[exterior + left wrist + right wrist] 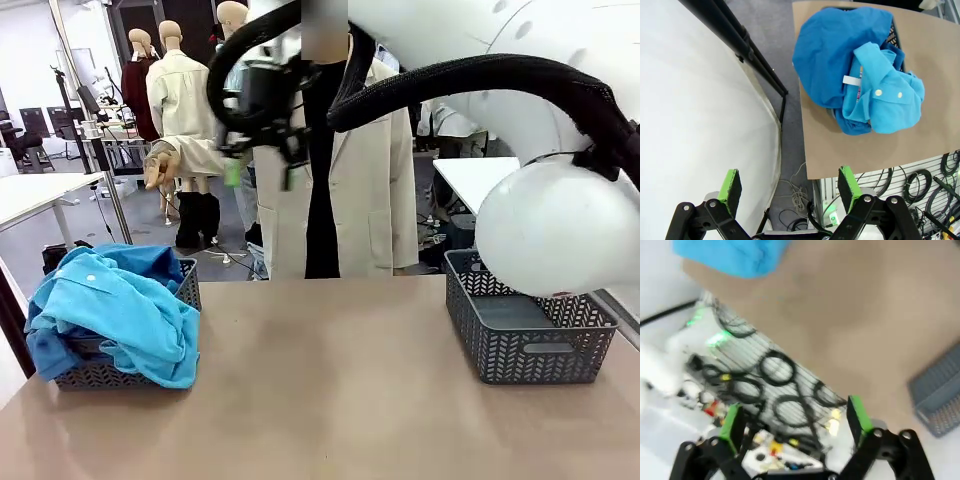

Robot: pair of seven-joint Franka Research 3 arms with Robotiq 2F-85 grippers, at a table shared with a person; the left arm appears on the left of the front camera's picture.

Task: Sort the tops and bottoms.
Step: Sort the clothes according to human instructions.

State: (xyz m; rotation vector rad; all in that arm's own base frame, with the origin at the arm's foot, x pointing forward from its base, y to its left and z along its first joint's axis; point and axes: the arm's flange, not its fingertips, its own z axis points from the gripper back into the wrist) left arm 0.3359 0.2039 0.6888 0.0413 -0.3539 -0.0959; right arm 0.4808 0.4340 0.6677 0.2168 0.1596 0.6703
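You see both claws wide and empty: left gripper, right gripper. Blue shirts fill the left basket, maybe two.

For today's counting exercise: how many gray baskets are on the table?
2. One basket stands at the table's left edge, heaped with blue shirts. The other basket stands at the right, partly behind a white robot arm.

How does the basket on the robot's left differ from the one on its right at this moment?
The left basket is heaped with blue tops that spill over its rim; the right basket has no clothes visible inside, though a white arm covers part of it. The left basket's walls are mostly covered; the right basket's are exposed. Both are dark grey lattice baskets on the table.
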